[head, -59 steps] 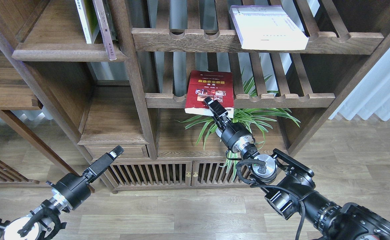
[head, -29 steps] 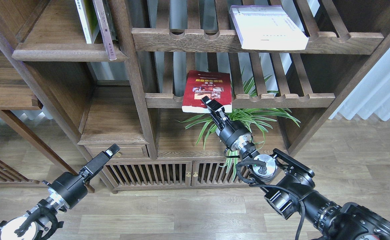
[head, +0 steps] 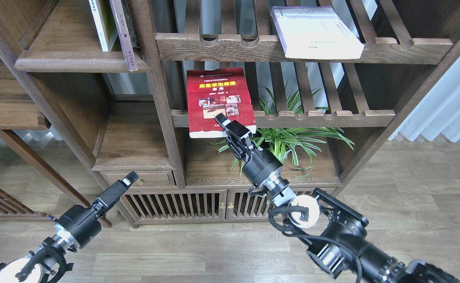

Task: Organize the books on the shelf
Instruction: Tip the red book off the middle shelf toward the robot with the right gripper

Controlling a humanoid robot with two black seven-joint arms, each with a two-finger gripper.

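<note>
Our right end effector (head: 226, 122) clenches the lower edge of the red paperback book with small photos and a yellow title (head: 218, 101), holding it in front of the slatted brown wooden shelf (head: 332, 116). Our left end effector (head: 129, 179) hangs low, fingers together, empty.
</note>
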